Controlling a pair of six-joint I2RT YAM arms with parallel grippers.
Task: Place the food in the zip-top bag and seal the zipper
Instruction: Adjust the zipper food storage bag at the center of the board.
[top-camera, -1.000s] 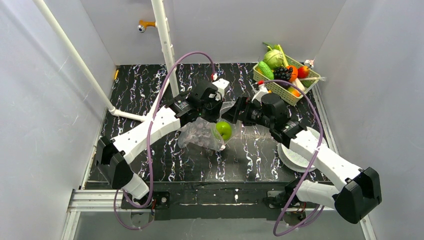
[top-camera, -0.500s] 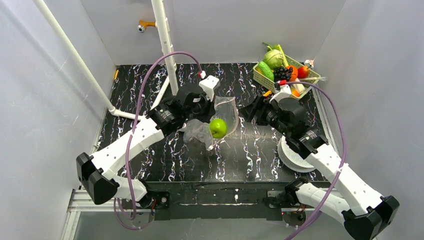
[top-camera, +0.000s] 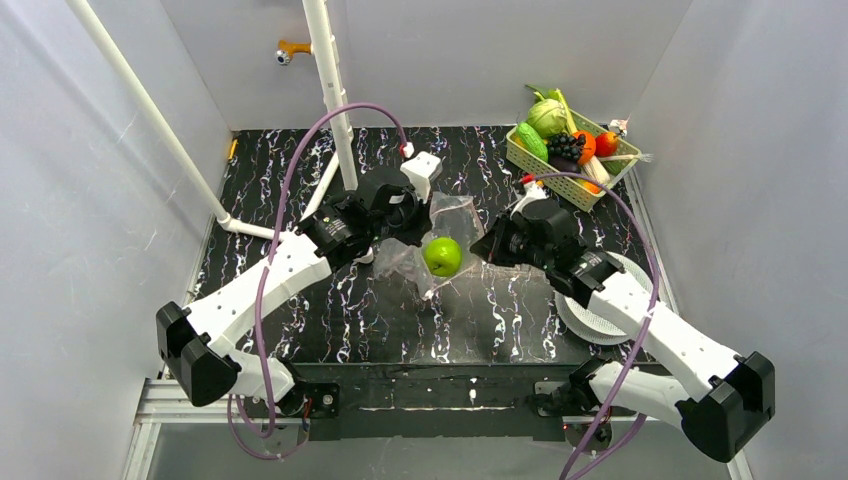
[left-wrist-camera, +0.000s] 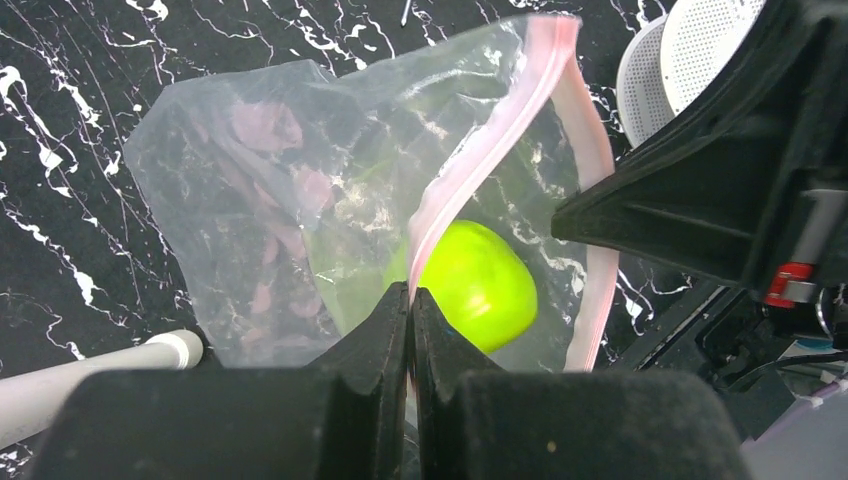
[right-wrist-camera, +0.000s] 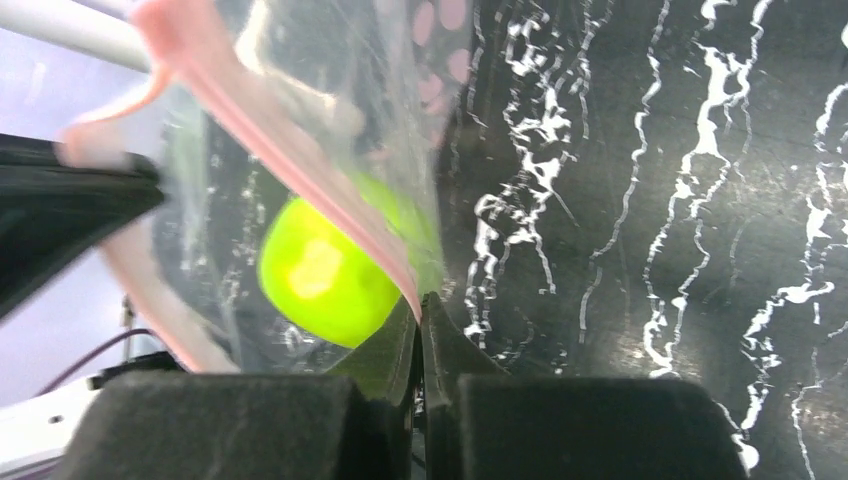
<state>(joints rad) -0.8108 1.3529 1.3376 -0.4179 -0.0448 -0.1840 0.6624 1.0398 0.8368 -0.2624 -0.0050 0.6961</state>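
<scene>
Top external view tells me one green fruit (top-camera: 442, 256) already sits inside the zip-top bag (top-camera: 398, 268) at mid-surface, left and right jaws each pinched on its unsealed zipper (left-wrist-camera: 497, 118), while more food (top-camera: 566, 146) waits in the far-right basket (top-camera: 546, 176).

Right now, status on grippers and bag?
Left gripper shut on zipper. Right gripper shut on zipper, opposite lip. Green fruit inside zip-top bag, mouth open. Other food in basket.
</scene>
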